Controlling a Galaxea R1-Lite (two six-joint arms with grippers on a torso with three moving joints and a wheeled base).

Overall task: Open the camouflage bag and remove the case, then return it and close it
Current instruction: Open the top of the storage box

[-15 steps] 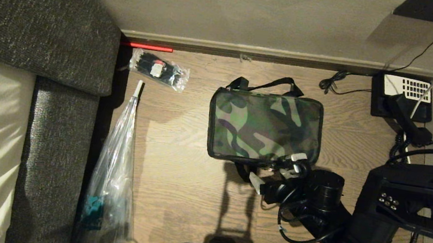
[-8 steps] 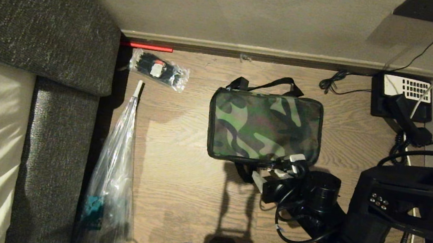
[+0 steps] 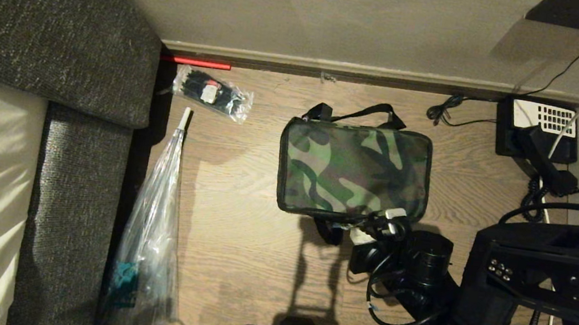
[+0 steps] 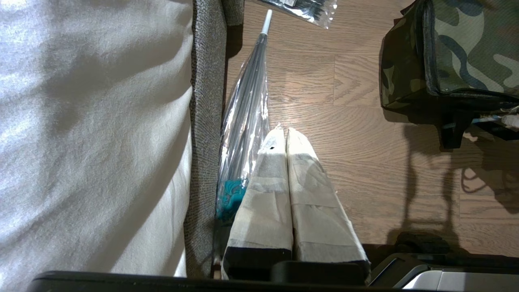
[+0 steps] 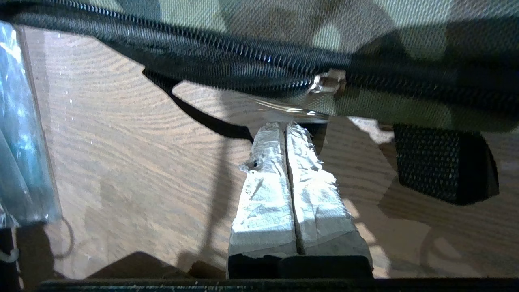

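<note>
The camouflage bag [image 3: 352, 171] lies zipped flat on the wooden floor, its black handles toward the wall. The case is hidden. My right gripper [image 3: 373, 225] sits at the bag's near edge, right of the middle. In the right wrist view the right gripper [image 5: 286, 125] is shut, its taped fingers pressed together. Their tips meet the thin shiny zipper pull [image 5: 290, 110] that hangs from the slider [image 5: 328, 83] on the black zipper [image 5: 227, 56]. My left gripper [image 4: 284, 130] is parked and shut above the floor, well left of the bag [image 4: 466, 48].
A black desk telephone [image 3: 537, 131] with coiled cord stands at the far right by the wall. A folded clear umbrella and a small plastic bag lie left of the camouflage bag. A grey upholstered edge [image 3: 74, 184] bounds the left. A black strap end [image 5: 442, 162] lies by the fingers.
The right gripper's fingers have closed from wide open to shut at the bag's near edge. The arm has shifted slightly left. The bag has not moved.
</note>
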